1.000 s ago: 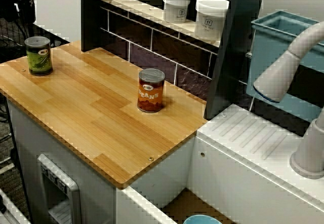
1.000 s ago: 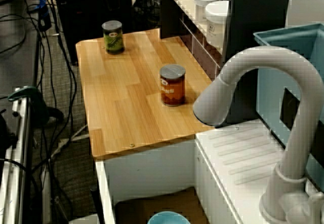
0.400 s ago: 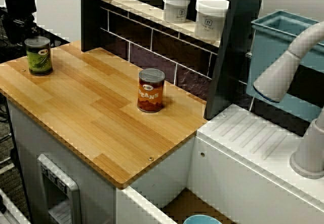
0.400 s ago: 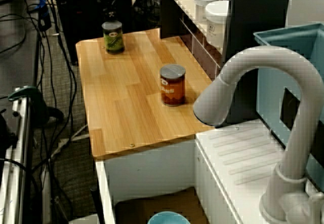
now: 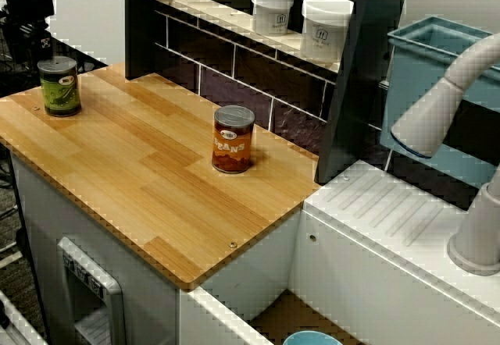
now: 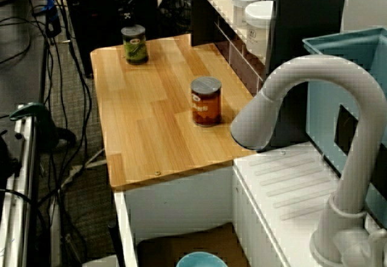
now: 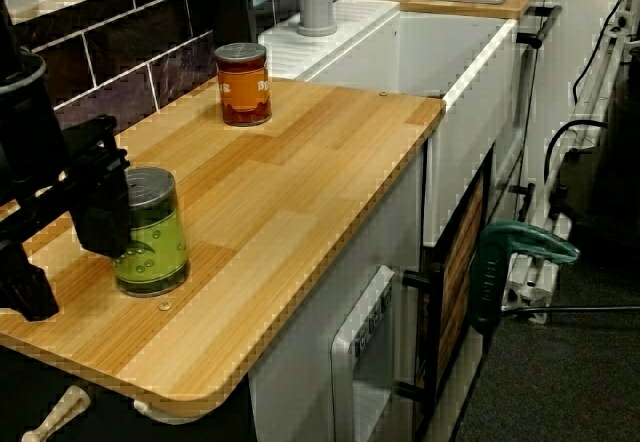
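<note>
Green-labelled can is what your claw sits closest to. It stands upright on the wooden counter, at the end away from the faucet, a bit in from the edge. In the low view by the claw you see the claw released, its two black fingers spread w/ nothing pinched btw them. One finger overlaps the can's side in that view; can't tell if it touches or just hangs in front. The other finger sits lower, toward the frame's left edge, apart from the can. In the view over the counter and the view past the faucet, only a dark bit of the rig shows beyond the can, so contact can't be judged there either.

Other stuff: orange beans can, upright, well apart from the green one, toward the faucet end of the counter, near the dark tiled wall. Two white jars side by side on the shelf above the tiles. Faucet arches over the ribbed white drainboard next to the counter; pale blue bin behind it. Rim of a blue bowl shows at the bottom edge of the view over the counter. Green-handled tool leans by the cabinet front, below counter level.
</note>
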Controlling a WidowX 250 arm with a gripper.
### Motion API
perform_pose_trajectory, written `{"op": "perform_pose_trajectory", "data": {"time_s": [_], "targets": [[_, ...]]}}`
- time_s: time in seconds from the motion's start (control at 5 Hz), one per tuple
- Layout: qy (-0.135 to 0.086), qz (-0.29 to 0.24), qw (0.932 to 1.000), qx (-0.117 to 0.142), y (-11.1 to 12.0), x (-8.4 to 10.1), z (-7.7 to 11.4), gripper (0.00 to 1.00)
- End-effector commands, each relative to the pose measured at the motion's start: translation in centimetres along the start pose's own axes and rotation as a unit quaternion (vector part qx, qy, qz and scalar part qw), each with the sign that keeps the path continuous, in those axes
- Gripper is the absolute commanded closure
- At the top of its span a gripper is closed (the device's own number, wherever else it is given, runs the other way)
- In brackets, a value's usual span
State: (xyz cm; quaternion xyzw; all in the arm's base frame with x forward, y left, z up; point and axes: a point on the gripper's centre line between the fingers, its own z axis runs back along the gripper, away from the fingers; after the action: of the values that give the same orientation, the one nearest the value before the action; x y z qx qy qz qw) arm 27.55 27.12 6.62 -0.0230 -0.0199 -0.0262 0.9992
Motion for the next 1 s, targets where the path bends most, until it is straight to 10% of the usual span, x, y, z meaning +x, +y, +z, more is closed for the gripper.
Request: {"op": "perform_pose_trajectory", "data": {"time_s": [0.0, 0.8], "targets": [[-0.017, -0.002, 0.9998, 0.008, -1.1, 0.0, 1.9, 0.00], [0.003, 0.014, 0.9993, -0.034, -6.8, 2.1, 1.3, 0.00]]}}
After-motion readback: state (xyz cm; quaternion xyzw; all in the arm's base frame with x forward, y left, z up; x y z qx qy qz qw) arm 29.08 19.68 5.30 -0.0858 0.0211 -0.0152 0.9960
